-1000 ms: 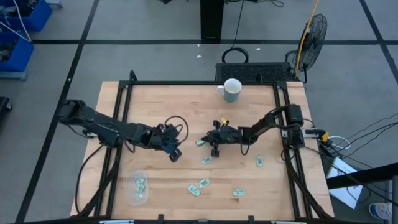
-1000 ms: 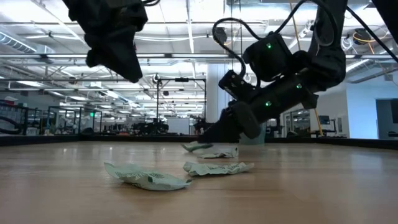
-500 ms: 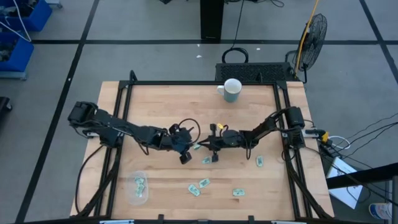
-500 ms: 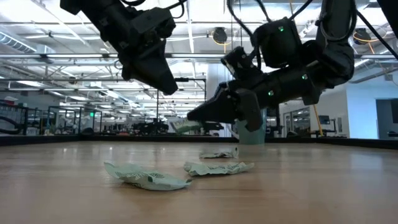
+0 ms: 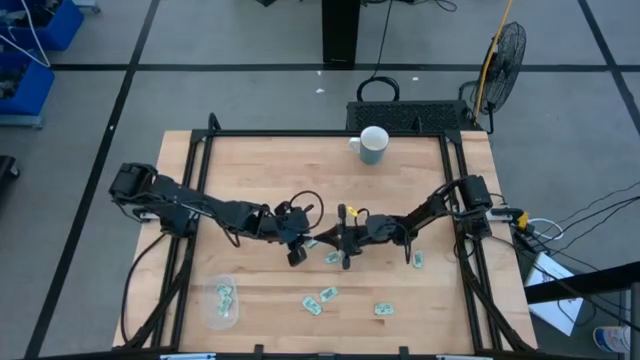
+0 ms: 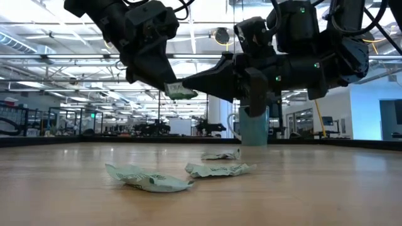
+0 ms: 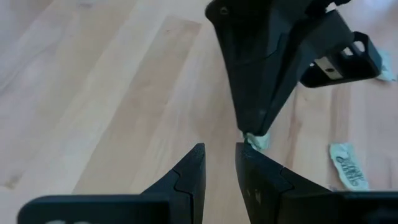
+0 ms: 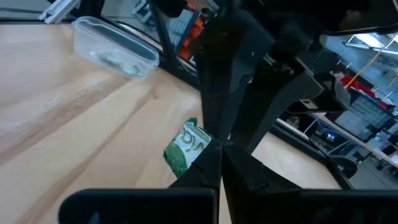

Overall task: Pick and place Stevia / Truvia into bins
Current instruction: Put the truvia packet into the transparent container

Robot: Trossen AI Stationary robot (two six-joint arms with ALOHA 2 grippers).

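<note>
My right gripper (image 5: 323,240) hovers above the table's middle, shut on one pale green and white Stevia packet (image 8: 186,149), which the low view shows well clear of the wood (image 6: 179,91). My left gripper (image 7: 219,149) faces it from the table's left, fingers slightly open, tips right at the packet (image 7: 256,141); I cannot tell whether they touch it. The clear plastic bin (image 5: 222,302) stands near the table's near-left corner with packets inside. Several more packets (image 5: 331,257) (image 5: 320,299) (image 5: 383,309) (image 5: 418,260) lie flat on the wood. My right gripper pinches the packet between its two fingers by one end (image 8: 202,144), coming level from the table's right. The packet is lifted clear, and its free end (image 6: 177,93) sticks out past the fingertips toward my left gripper.
A pale teal mug (image 5: 372,145) stands at the table's far edge. In the low view three loose packets (image 6: 149,179) (image 6: 220,169) (image 6: 221,154) lie under and in front of the grippers. The bin (image 8: 115,50) shows beyond the packet in the right wrist view. Bare wood lies left of the grippers.
My right gripper has risen from the table with the packet in its fingers and moved toward the table's left. My left gripper has moved right and come down toward it, so the two grippers now meet tip to tip above the table's middle.
</note>
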